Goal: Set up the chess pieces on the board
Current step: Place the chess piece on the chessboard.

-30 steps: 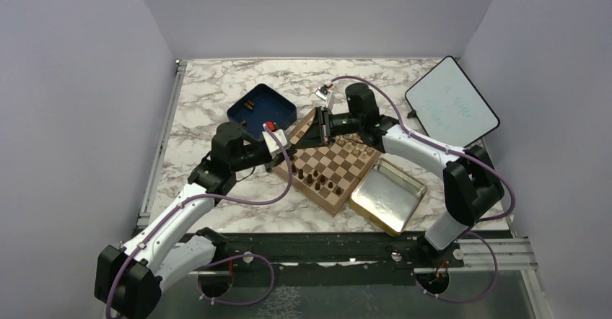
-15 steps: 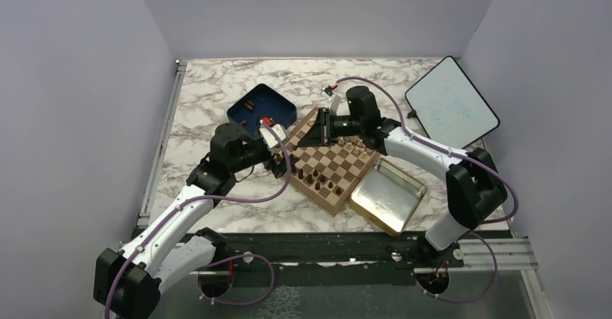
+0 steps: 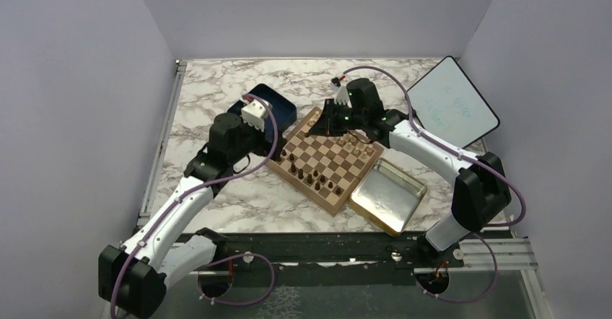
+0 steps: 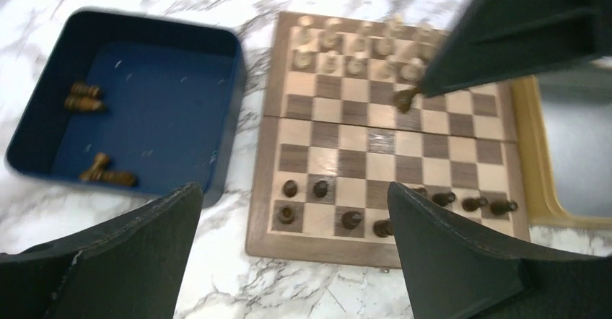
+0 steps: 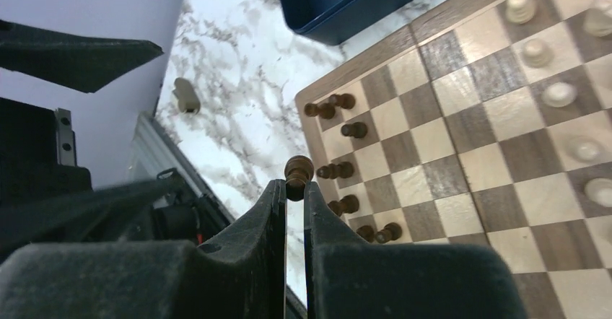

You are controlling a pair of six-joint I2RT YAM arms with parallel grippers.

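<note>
Left gripper (image 4: 292,189), jaws spread and empty, hangs between blue box (image 4: 166,81) and chessboard (image 4: 375,142); a second ago it hung near the board's left corner. Right gripper (image 5: 292,189) pinches a dark chessman (image 5: 297,167) above the board. Recommend lowering it upright onto a vacant square among the dark pieces (image 4: 317,188) at the lower edge, clear of neighbours.

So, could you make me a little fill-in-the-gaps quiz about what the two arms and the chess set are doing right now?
1. The chess piece pinched in the right tool is ____, not pale.
2. The left tool holds nothing, and its jaws stand wide ____.
3. A few loose dark pieces lie inside the ____ box beside the board.

Missing words: dark; open; blue.
</note>
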